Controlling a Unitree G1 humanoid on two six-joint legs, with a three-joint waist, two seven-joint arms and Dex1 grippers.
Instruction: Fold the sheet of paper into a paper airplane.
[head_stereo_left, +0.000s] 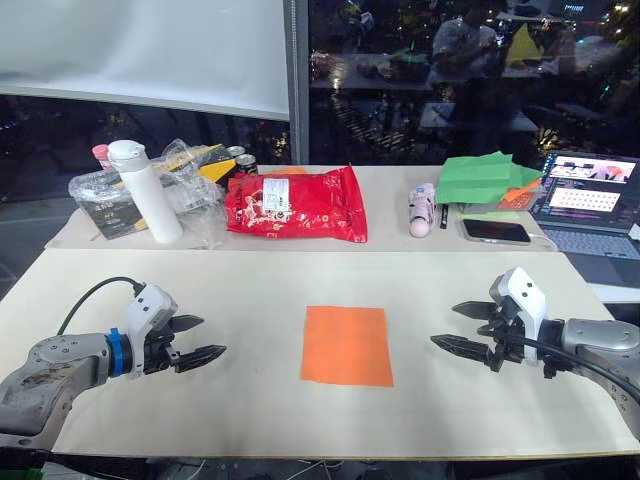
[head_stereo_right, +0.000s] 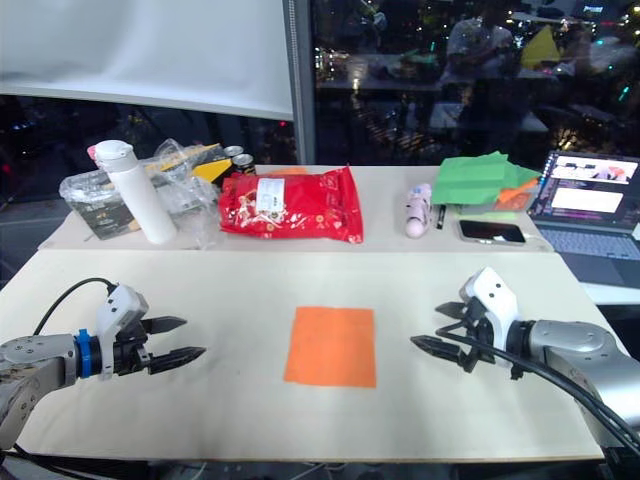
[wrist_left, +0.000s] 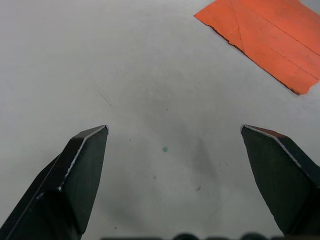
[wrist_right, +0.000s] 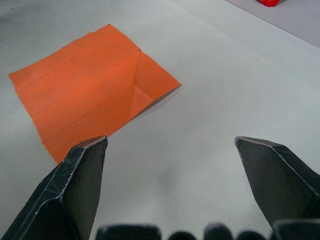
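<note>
Grey arms; blue wrist ring; black jaws

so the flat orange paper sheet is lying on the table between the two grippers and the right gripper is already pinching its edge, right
Not quite. The flat orange paper sheet does lie on the table between the two grippers, but the right gripper is open and clear of it, as is the left gripper. The right wrist view shows it.
</note>
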